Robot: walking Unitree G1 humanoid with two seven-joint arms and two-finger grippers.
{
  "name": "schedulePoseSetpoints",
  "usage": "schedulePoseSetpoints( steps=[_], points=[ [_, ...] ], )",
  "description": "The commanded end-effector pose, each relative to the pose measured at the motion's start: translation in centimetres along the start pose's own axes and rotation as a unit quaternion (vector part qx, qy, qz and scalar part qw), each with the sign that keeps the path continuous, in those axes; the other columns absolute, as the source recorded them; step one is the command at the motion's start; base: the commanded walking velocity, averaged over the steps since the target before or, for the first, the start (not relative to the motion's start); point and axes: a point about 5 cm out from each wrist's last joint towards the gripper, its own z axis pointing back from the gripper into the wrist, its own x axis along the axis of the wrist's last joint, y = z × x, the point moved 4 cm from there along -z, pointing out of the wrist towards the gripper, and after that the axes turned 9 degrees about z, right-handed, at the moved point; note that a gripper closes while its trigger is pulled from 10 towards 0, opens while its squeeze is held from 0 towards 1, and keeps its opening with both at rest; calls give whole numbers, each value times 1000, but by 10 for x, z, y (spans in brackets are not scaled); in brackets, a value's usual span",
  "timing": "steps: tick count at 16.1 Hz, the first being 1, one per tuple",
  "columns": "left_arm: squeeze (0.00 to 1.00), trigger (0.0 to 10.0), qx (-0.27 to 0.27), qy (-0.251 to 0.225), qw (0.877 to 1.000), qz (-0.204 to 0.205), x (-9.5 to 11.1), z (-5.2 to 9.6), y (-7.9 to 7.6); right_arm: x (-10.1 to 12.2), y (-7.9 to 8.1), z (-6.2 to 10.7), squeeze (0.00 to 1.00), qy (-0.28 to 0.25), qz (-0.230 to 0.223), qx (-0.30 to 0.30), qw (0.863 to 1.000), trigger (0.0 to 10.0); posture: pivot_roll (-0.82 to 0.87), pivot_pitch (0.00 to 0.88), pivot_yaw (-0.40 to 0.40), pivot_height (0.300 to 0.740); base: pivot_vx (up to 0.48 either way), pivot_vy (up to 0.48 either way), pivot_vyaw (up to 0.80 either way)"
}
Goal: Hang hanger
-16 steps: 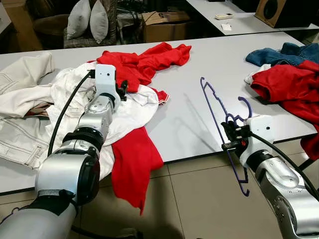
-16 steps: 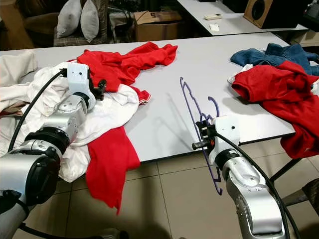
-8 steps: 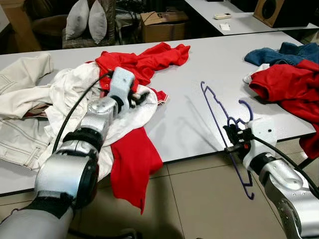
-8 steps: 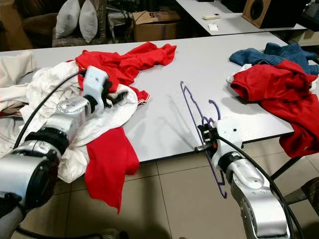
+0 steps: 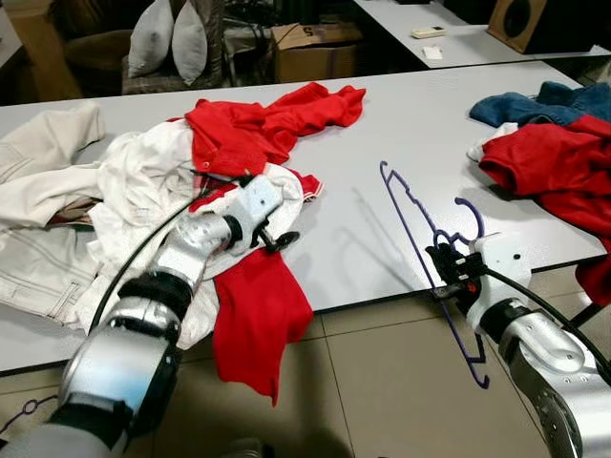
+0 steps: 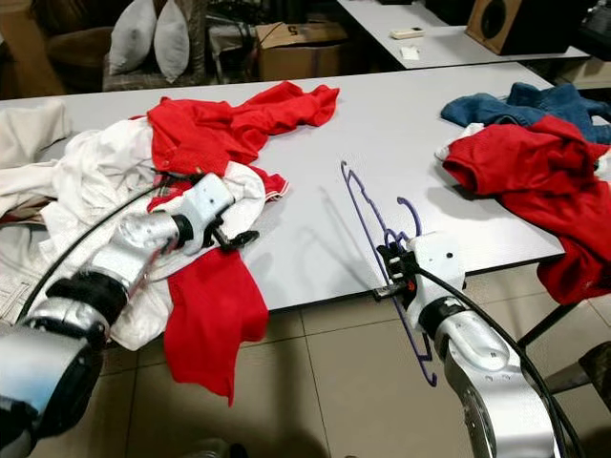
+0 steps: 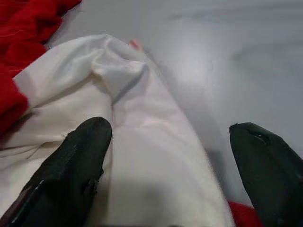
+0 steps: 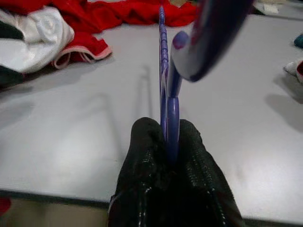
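A purple plastic hanger (image 5: 406,215) stands on edge over the front of the grey table (image 5: 353,143), its lower end hanging past the edge. My right gripper (image 5: 447,277) is shut on the hanger near its hook; in the right wrist view the black fingers (image 8: 142,156) pinch the purple bar (image 8: 164,71). My left gripper (image 5: 279,235) is open, low over a white garment (image 5: 143,181) beside a red cloth (image 5: 253,315) that hangs over the table's front edge. In the left wrist view its fingers (image 7: 71,175) straddle the white fabric (image 7: 156,156), holding nothing.
A red top (image 5: 267,119) lies behind the white garment, beige trousers (image 5: 38,181) at far left. A red garment (image 5: 554,167) and blue jeans (image 5: 535,100) sit at the table's right end. Behind the table are a cardboard box (image 5: 315,48) and pillows (image 5: 172,38).
My left gripper has swung from above the white garment toward the table's front edge, lower and further right. The right gripper keeps the hanger in nearly the same place.
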Motion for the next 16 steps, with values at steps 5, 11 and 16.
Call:
schedulePoseSetpoints(
  steps=[5,11,16],
  points=[
    [0,0,46,-24,998,-30,8,-1,0,-2,0,2,0,9,5,-5,1000,10000,-78,0,56,740,0,0,0],
    [0,0,43,3,998,-34,-5,-2,-5,-3,3,1,0,8,3,-3,1000,10000,-70,0,57,740,0,0,0],
    [0,0,53,24,998,-39,-11,0,-1,-3,4,1,0,9,2,-1,1000,10000,-69,0,58,740,0,0,0]
  ],
)
